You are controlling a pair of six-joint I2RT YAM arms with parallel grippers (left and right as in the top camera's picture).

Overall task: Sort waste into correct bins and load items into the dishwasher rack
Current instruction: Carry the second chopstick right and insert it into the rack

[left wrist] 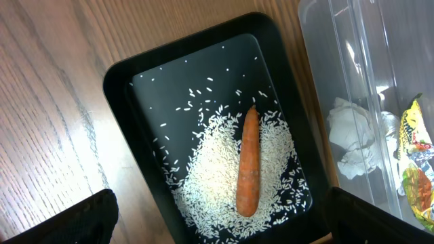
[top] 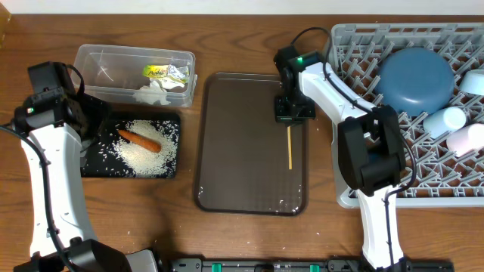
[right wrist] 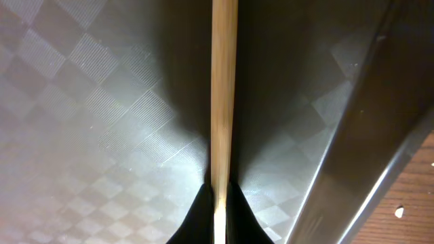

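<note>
My right end effector (right wrist: 218,203) is closed on a chopstick (right wrist: 224,102), pinching it near its middle. The stick lies flat on the brown tray (top: 234,151), close to the tray's right wall and just left of the rack (top: 363,53).

I judge the stick to be light, stiff and thin, and smooth enough to roll or pivot in a narrow pinch. Held near the middle, the free parts should droop or swing only a little when lifted. The slick tray floor gives it little to catch on.

My left end effector (left wrist: 230,218) is spread wide and holds nothing. It hangs over the black tray (left wrist: 135,74).

Counts:
- One chopstick in view; I can't see a second.
- One carrot (left wrist: 248,163) on one heap of rice (left wrist: 210,169) in the black tray.
- One wrapper (left wrist: 415,163) and at least one paper wad (left wrist: 352,139) in the tub (top: 98,64).
- One bowl (top: 416,79) and two cups (top: 446,119) in the rack.
- A pale piece at the rack's right edge is cut off by the frame, so I can't name it.
</note>
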